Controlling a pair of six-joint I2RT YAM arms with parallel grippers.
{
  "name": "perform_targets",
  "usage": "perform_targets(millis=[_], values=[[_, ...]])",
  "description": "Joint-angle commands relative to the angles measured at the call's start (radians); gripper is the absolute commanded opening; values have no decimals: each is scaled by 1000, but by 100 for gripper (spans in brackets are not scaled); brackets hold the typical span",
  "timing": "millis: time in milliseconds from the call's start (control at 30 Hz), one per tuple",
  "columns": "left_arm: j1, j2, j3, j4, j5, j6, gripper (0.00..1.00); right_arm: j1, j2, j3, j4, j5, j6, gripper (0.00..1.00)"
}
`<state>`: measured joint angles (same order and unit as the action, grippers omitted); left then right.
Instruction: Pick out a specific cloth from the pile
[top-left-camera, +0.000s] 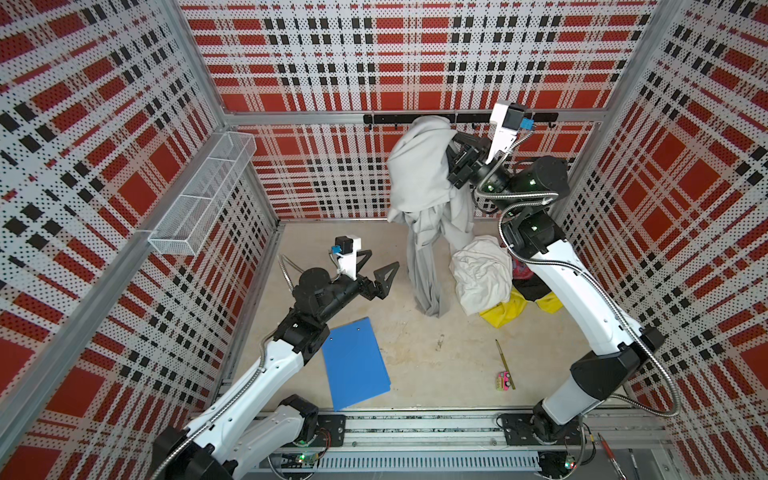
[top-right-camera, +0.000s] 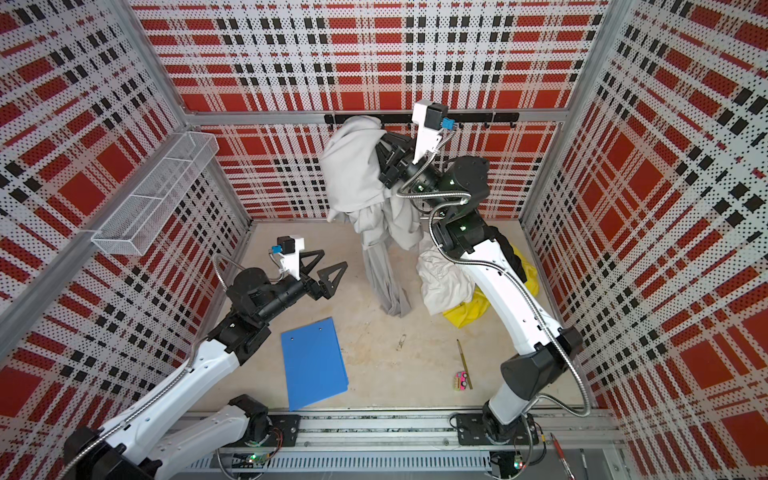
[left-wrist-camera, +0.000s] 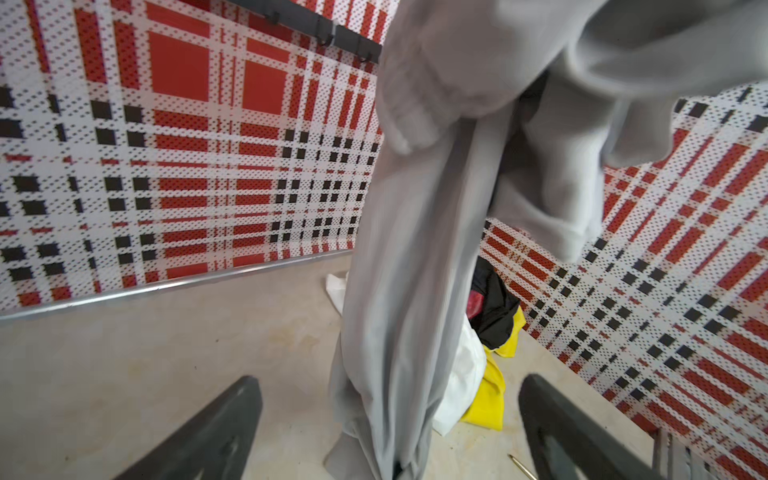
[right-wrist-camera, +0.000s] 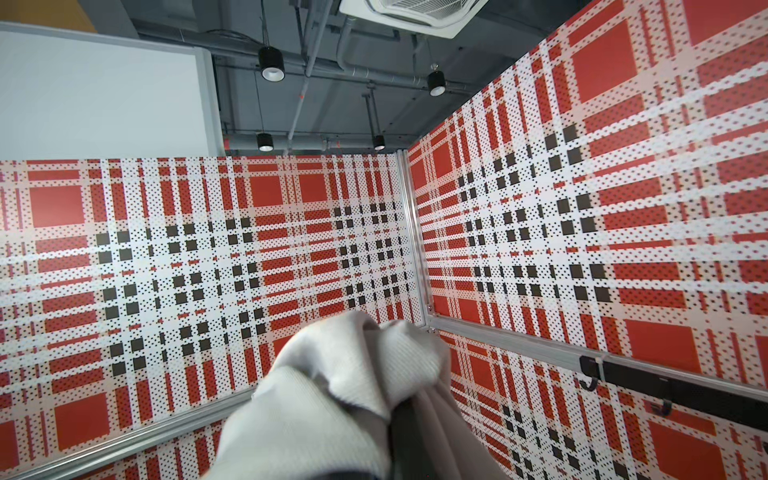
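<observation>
We see the right gripper raised high over the back edge of the beige tabletop, its jaws pressed together on a bunched fold of the large plain light grey soft cloth. The cloth hangs in long folds. Its lower end reaches the tabletop just beside the pile of white, yellow and black garments toward the back right corner. The left gripper hovers low, jaws spread wide and empty, near the cloth's hanging end.
</observation>
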<state>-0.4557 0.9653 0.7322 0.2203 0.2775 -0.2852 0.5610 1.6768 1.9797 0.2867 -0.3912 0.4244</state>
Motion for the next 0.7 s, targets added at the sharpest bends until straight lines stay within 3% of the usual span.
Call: perform_targets(millis=[0, 400, 533, 667], values=[[5, -22, -37, 27, -23, -31, 99, 41, 74, 171, -16, 68, -67, 0], [20, -144, -175, 1, -137, -70, 99, 54, 304, 465, -11, 112, -58, 0], [25, -155, -202, -2, -162, -82, 99, 55, 305, 422, -9, 110, -56, 0], [33, -150, -221, -1, -181, -103, 99, 56, 255, 234, 17, 140, -72, 0]])
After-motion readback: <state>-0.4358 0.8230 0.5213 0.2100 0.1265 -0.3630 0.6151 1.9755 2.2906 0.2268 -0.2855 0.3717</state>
